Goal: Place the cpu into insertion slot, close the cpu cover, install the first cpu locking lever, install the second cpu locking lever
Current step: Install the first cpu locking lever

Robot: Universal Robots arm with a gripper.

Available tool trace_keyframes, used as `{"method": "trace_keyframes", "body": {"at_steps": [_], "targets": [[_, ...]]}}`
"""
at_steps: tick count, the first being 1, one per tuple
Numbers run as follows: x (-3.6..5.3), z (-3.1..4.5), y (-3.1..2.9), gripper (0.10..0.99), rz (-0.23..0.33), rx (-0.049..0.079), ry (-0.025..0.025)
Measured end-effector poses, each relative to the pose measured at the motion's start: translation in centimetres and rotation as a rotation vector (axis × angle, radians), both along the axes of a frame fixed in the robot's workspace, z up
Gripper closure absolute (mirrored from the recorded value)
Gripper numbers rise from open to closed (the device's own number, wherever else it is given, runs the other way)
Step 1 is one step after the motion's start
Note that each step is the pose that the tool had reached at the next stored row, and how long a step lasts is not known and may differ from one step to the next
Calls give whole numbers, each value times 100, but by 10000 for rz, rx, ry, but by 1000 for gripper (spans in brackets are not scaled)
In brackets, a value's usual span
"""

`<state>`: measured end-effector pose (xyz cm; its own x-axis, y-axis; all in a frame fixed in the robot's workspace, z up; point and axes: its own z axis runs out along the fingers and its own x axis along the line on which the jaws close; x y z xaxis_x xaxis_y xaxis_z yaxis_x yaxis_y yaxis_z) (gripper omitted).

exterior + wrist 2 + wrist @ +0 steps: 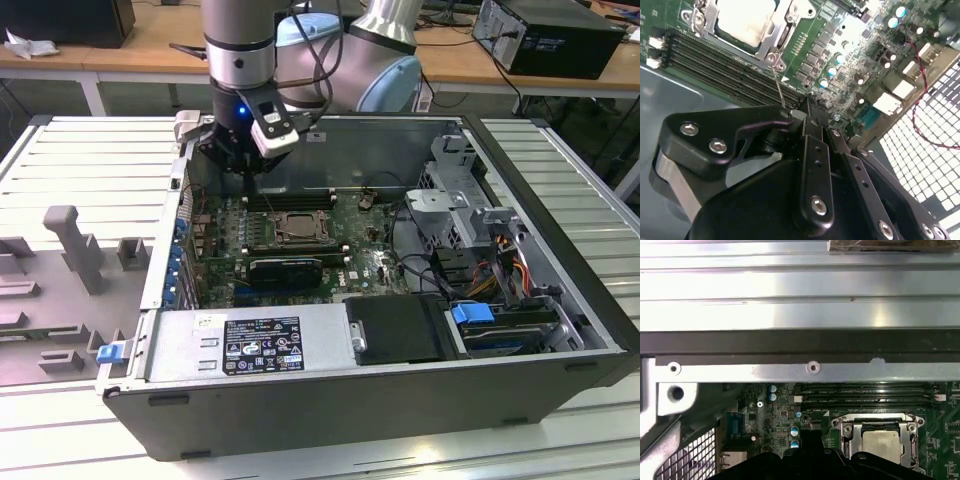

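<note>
Second wrist view shows you the cpu (746, 20) seated, cover (771, 44) down over it; the gripper (807, 112), fingers together, holds nothing; lever state unclear.

the arm (240, 45), at the top centre of the exterior view, is a silver-grey metal cylinder with a black band and pale blue joint caps behind it. black cables loop beside it. below sits a black wrist block with a small blue light and a white, tilted camera box. the pincer (807, 115) in the second wrist view is matte black, with jointed links fastened by silver screws.
</note>
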<state>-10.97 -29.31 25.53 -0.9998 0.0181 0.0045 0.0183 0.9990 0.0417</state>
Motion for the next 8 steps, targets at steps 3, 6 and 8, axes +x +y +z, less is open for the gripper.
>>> {"method": "trace_keyframes", "body": {"at_steps": [3, 6, 8], "targets": [[56, -1, 3, 980, 8, 0, 0], [190, -5, 4, 980, 12, 0, 0], [303, -11, 5, 980, 11, 0, 1]]}}
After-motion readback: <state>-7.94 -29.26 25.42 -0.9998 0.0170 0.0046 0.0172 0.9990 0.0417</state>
